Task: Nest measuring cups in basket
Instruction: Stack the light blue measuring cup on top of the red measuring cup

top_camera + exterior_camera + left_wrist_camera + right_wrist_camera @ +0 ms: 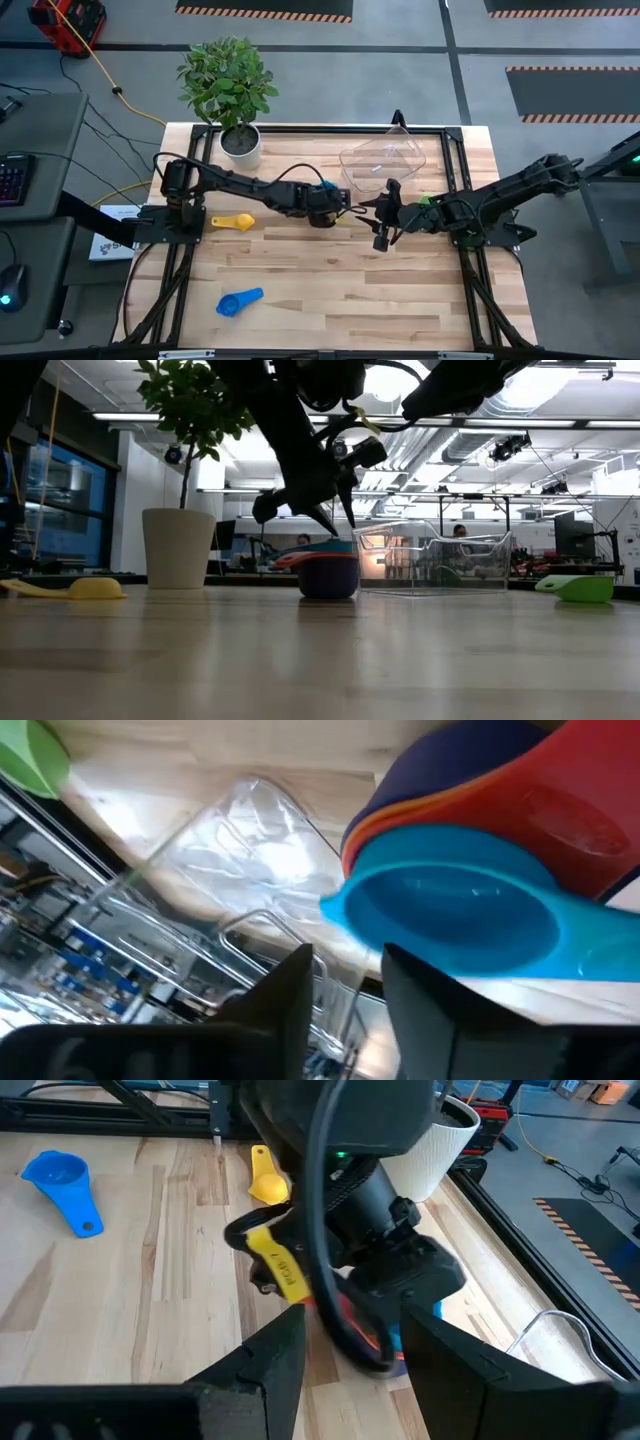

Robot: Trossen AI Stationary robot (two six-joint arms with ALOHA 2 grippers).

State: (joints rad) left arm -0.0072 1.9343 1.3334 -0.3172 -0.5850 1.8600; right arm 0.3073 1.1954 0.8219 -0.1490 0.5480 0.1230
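Measuring cups (328,568) are seen stacked on the table, light blue on top with orange, red and dark blue under it, just beside the clear basket (384,158). The left gripper (332,512) is held right above the stack with its fingers parted a bit, and nothing is gripped between them. That arm is stretched across the table from the left, wrist angled downward. The right gripper (382,232) is parked close by, fingers partly open and nothing held. A yellow cup (234,221) and a blue cup (239,301) are left lying well apart.
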